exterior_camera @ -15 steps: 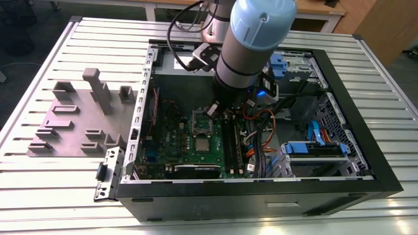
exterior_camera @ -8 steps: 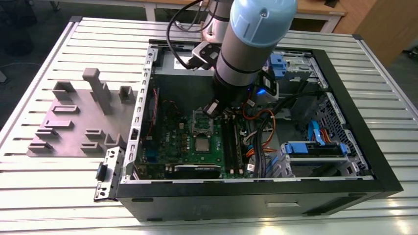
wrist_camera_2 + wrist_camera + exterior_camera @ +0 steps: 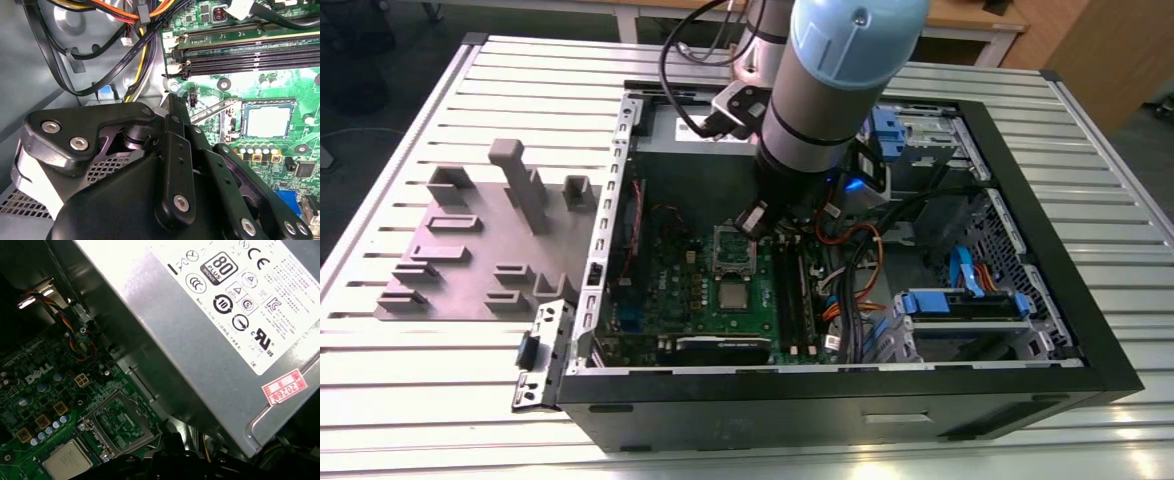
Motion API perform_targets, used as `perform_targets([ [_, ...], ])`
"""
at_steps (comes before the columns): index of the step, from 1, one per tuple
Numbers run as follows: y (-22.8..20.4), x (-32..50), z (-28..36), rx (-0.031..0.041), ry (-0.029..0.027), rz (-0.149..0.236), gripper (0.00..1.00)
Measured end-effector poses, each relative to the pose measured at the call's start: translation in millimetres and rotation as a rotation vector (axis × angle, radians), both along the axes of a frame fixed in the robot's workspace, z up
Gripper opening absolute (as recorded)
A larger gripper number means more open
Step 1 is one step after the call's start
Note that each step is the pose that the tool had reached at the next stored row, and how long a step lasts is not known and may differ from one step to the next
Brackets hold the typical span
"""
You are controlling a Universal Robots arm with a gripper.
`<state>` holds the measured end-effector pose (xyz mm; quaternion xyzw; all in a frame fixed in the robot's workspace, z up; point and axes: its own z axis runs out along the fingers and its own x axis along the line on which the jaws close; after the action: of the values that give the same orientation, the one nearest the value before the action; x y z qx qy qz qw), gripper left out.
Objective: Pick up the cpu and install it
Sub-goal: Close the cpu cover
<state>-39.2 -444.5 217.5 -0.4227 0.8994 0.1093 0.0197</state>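
Note:
The cpu (image 3: 735,296) is a small silvery square lying flat in the dark socket on the green motherboard (image 3: 680,300) inside the open computer case. It also shows in both wrist views, cpu (image 3: 267,121) and cpu (image 3: 67,461). The hinged socket frame (image 3: 734,252) stands flipped open beside it, with its thin lever (image 3: 215,107) raised. My gripper (image 3: 758,222) hangs above the board near the open frame, a short way from the cpu and not touching it. Its black linkage (image 3: 150,190) covers much of the second wrist view.
A big grey metal box with a white label (image 3: 225,315) sits close to the gripper inside the case. Memory slots (image 3: 250,55), orange and black cables (image 3: 854,265) and blue drive bays (image 3: 967,305) crowd the exterior view's right. A grey fixture plate (image 3: 480,250) lies outside the case.

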Motion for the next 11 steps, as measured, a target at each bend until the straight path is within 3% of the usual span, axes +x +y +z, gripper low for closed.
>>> perform_targets([
  [6, 0.0, -0.4, 3.3, -0.0069, -0.0001, 0.000, 0.11],
  [11, 0.0, -0.9, 6.4, -0.0168, 0.0000, 0.000, 0.11],
])
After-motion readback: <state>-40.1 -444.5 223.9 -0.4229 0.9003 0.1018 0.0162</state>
